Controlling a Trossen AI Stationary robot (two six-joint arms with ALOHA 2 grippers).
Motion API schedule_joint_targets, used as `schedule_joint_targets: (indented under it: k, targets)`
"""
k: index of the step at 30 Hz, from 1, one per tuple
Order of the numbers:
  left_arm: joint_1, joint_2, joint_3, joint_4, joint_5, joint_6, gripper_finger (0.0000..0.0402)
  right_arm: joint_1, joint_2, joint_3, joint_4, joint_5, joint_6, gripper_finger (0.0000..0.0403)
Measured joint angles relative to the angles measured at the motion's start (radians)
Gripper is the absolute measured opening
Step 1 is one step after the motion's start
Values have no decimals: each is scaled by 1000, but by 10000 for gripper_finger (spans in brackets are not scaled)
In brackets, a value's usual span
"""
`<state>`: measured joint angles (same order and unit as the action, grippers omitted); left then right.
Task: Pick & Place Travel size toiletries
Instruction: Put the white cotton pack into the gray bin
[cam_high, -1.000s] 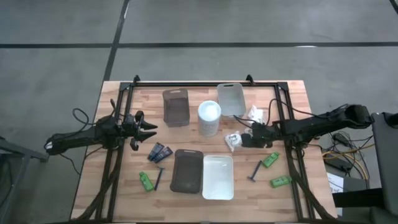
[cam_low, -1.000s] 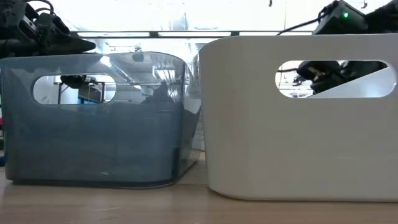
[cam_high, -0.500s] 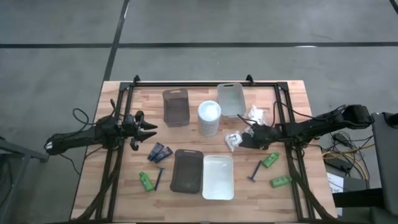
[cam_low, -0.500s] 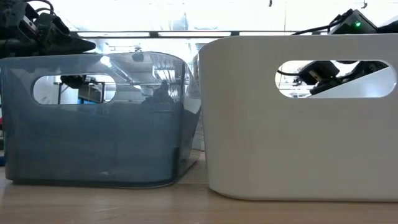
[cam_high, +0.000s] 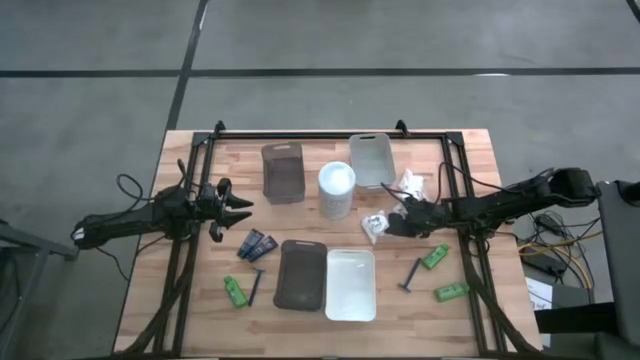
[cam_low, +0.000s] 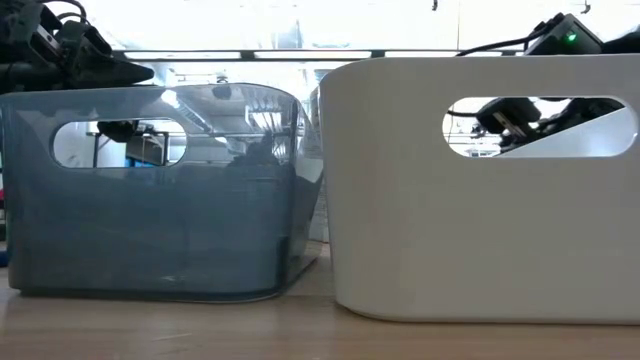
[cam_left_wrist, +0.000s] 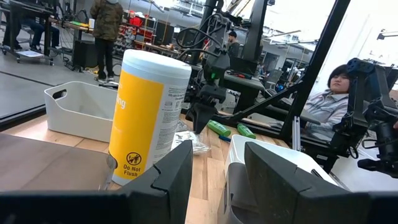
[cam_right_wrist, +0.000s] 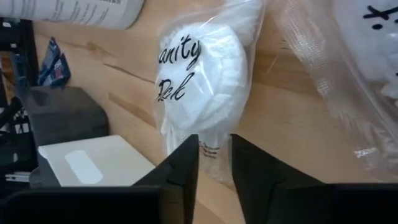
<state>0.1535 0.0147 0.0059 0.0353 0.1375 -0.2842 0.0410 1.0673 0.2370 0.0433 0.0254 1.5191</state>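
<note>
A white clear-wrapped packet (cam_high: 374, 226) (cam_right_wrist: 202, 81) lies flat on the wood just right of the tall white cylinder (cam_high: 337, 190). My right gripper (cam_high: 388, 224) (cam_right_wrist: 215, 146) has reached it from the table's right and is closing around its end. More packets (cam_high: 408, 183) lie farther back. Two navy tubes (cam_high: 256, 245), razors (cam_high: 256, 285) (cam_high: 411, 273) and green bottles (cam_high: 235, 291) (cam_high: 434, 257) (cam_high: 452, 292) lie on the table. My left gripper (cam_high: 243, 207) (cam_left_wrist: 219, 152) hovers open at the left, touching nothing. My right gripper has the end of the packet's clear wrap (cam_right_wrist: 213, 151) nearest to it between its two fingers (cam_right_wrist: 181, 165), still apart and not yet pinching it. The fingers come low, from the table's right. The packet lies flat on the table, not lifted.
A dark grey tray (cam_high: 300, 274) and a white tray (cam_high: 351, 284) sit at the near middle. A smoky clear tray (cam_high: 282, 172) and a pale tray (cam_high: 371, 160) sit at the far side. The black frame rails (cam_high: 455, 200) run along both sides. People are in the room behind.
My right gripper has moved a little toward the table's left, up to the packet, then stayed there. The packet has not shifted.
</note>
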Motion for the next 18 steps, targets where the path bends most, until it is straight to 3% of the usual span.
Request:
schedule_joint_targets:
  k: [6,18]
  targets:
    - [0,0,0,0,0,0,151,0,29,0,1,-4,7,16]
    - [0,0,0,0,0,0,151,0,33,50,-7,-8,-31,9]
